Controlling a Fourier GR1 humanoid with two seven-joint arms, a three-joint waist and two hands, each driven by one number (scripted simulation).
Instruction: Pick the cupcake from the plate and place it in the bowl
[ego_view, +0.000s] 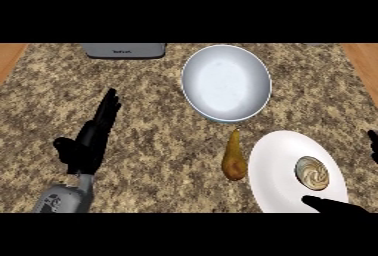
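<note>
Right hand (336, 205): only two black parts show, one at 5 o'clock covering the lower rim of the plate (260, 165), one at the 3 o'clock edge; the palm lies out of view. Left forearm (65, 200): cut off at 7 o'clock. Grey appliance (140, 50), 11 o'clock: cropped by the upper edge; its label (121, 51) is too small to read.

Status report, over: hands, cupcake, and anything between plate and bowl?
Left hand open, resting at left. Right hand open by the plate, not touching cupcake. Cupcake on plate, bowl beyond. Pear lies left of plate, not between plate and bowl.
</note>
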